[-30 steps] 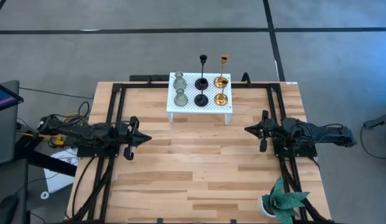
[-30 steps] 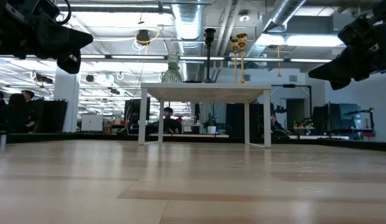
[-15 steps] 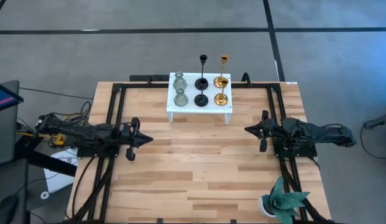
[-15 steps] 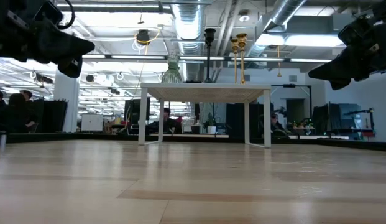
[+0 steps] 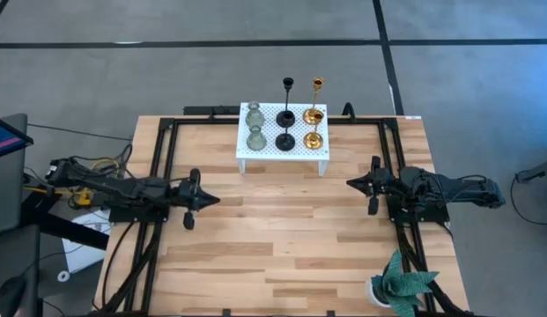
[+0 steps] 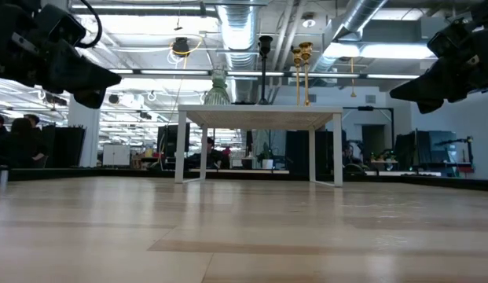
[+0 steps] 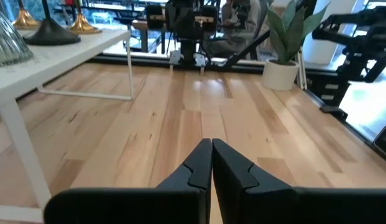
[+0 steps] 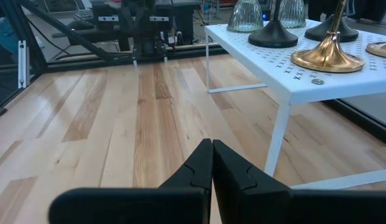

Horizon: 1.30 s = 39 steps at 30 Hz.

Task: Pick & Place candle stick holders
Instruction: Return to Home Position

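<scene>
Six holders [image 5: 284, 126] stand paired by kind on the shelf [image 5: 264, 150], beyond and between left gripper [image 5: 210, 200] and right gripper [image 5: 351, 183]. Both are pinched closed and empty, so placing seems finished.

The table [image 5: 282, 238] is lit brightly and evenly from above, and only a short, soft shadow is cast beneath the white shelf [image 5: 269, 150] onto the wood. In the low view, ceiling strip lights behind the shelf are blown out to white, so the arms on either side of it are reduced to dark silhouettes. A pale sheen is spread over the boards in front of the shelf. Sharp highlights are carried by the gold holder [image 8: 328, 57] on the shelf. In the left wrist view, a washed-out glare is seen well away from the shelf, past the table's edge.
</scene>
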Tool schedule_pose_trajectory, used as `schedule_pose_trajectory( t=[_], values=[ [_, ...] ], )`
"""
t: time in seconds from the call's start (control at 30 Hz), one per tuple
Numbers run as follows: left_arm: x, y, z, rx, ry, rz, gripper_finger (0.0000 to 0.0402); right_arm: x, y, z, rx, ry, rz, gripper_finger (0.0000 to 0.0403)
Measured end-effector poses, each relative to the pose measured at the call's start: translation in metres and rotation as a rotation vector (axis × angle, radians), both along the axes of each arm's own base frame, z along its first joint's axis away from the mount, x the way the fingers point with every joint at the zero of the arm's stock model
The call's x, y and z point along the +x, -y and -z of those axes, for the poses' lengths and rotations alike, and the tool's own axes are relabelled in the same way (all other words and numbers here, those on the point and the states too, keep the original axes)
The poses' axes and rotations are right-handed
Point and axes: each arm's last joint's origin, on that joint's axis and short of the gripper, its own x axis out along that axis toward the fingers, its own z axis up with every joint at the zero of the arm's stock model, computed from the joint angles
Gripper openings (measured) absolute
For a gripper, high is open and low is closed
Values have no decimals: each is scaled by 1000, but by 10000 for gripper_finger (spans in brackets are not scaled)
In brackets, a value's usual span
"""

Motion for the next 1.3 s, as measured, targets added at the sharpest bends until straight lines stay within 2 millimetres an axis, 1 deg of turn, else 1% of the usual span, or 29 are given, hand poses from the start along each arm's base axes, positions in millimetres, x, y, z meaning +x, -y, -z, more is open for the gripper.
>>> schedule_pose_trajectory(
  t=[0.53,1.3],
  values=[
    [6,1,9,23,-100,0,12,0,0,0,0,0,0,0],
    [8,2,11,26,-112,0,12,0,0,0,0,0,0,0]
  ],
)
